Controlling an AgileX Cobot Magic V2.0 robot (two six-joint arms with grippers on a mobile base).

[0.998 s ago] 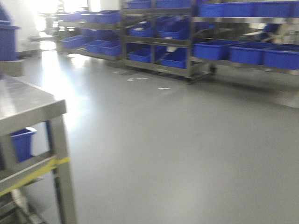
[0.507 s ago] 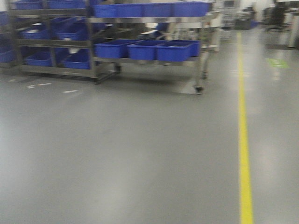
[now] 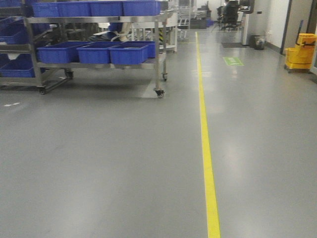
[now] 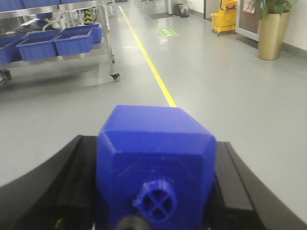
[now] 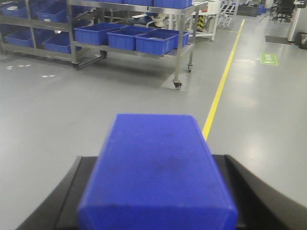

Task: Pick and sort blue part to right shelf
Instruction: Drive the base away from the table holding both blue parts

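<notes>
Blue part [image 4: 156, 163]: chamfered housing with a round cross-slotted boss on its near face, sitting between the black fingers [image 4: 72, 187] of the left gripper [image 4: 151, 143]. The fingers bear on both of its flanks with no gap visible, so I read this as a firm clamp. It hangs clear above the grey floor and rests on nothing.

Right gripper [image 5: 151, 160]: closed in the same way on a plain rectangular blue block [image 5: 156, 172], with one finger against each long side. The block's top face is level.

Both loads sit low and centred in the jaws, with their long axes pointing forward. Judgement: this is a carry posture, chosen so neither piece swings or slips during travel.

Left shelf [image 3: 99, 37]: steel-framed rack on castors [image 3: 159, 92], with blue tote bins [image 3: 129, 53] lined up along its lower tier and more bins above. It stands well apart from both grippers, across open floor, and lies left of centre in the front view. A yellow floor line [image 3: 205, 139] runs past its end post. A yellow mop bucket [image 3: 300, 49] stands far off to the right.

Step in hand, as judged: transit. Picking looks done and placing has not begun.

What the next move calls for:
- Close the gap to the rack and square up to its front rail.
- Lift each piece over a bin wall before opening the fingers.

Risk: clipping the rail or a bin rim on approach.
</notes>
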